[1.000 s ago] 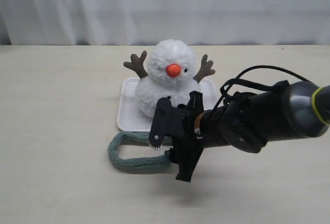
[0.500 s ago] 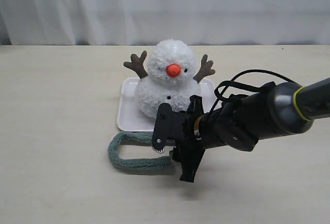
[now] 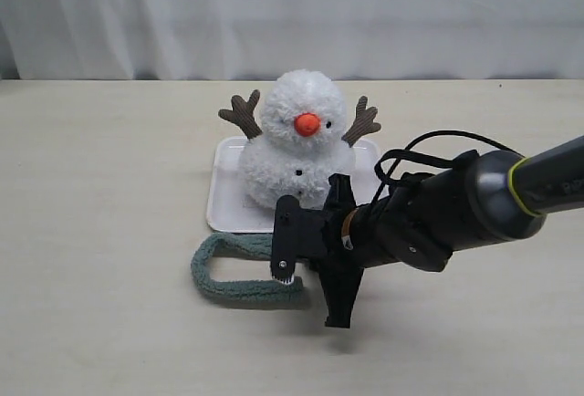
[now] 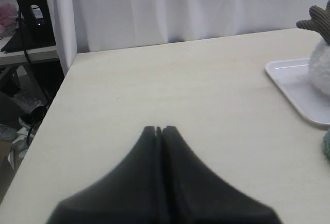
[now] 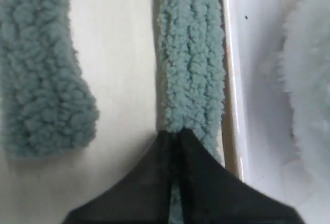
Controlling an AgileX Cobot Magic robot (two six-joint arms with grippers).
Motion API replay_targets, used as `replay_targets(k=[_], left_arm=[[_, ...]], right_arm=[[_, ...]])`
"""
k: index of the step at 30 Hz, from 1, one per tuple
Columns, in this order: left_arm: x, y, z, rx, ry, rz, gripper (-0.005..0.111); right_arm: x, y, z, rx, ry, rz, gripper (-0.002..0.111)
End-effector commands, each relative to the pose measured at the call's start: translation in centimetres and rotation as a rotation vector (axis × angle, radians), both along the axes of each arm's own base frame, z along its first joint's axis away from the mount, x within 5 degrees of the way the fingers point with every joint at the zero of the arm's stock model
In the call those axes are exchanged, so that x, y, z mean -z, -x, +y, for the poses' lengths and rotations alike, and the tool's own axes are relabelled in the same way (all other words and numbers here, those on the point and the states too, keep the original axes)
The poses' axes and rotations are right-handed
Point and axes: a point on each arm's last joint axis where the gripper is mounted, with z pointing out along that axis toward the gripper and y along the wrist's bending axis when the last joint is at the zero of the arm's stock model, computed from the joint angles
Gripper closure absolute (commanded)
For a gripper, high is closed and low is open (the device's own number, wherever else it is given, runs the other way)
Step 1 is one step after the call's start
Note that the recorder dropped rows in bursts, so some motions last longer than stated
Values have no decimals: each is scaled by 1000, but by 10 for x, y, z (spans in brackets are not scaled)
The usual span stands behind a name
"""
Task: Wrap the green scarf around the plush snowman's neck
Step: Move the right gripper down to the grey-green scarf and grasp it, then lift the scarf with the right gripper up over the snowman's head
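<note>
Where the right gripper (image 5: pixel 175 135) sits: low over the tabletop (image 3: pixel 109 186), jaws pressed together on one strand of the green scarf (image 5: pixel 192 74), which runs straight out from its tips.
Grip quality: probably thin. The jaws look fully closed, so they may hold only a pinch of fuzz and not the whole width.
Scarf layout: a flat U on the tabletop. The gripper holds the arm of the U nearer the tray. The other arm stops in a loose rounded end just beside the gripper, apart from it.
Tray (image 3: pixel 224 200): white, its rim right alongside the held strand, on the side away from the loose end.
Snowman (image 3: pixel 297 154): upright on the tray, just beyond the gripper. Its neck (image 3: pixel 274 143) is bare, with no scarf on it yet.
Left gripper (image 4: pixel 159 129): well apart from the right gripper, jaws closed, empty, above bare tabletop.
Risk, slip: a shallow pinch could let the fuzzy strand slide out on lifting.
Risk, snag: the strand could catch the tray rim and shift the tray, or the light snowman could get knocked over.
Risk, drag: the long trailing loop may pull against the grip.
Hidden: the arm covers the grip point from outside. I cannot tell whether strand and rim touch. The snowman is cut off in both wrist views and blurred in the right one.
</note>
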Motion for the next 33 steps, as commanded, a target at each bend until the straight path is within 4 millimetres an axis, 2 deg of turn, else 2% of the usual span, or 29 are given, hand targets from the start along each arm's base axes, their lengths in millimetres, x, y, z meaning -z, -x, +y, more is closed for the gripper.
replay_targets(k=[1, 6, 11, 21, 28, 33], left_arm=[[0, 0, 0, -1, 0, -7, 107], [0, 0, 0, -1, 0, -7, 107], [0, 0, 0, -1, 0, -7, 107], [0, 0, 0, -1, 0, -7, 107], [0, 0, 0, -1, 0, -7, 107], [0, 0, 0, -1, 0, -7, 107]], right_arm=[[-12, 3, 2, -31, 6, -28, 104], [-57, 17, 12, -42, -60, -96, 104], [-88, 34, 19, -78, -79, -137, 104], [-174, 52, 8, -67, -309, -343, 104], [-228, 39, 18, 14, -449, -404, 104], [-253, 4, 21, 150, -509, -398, 104]])
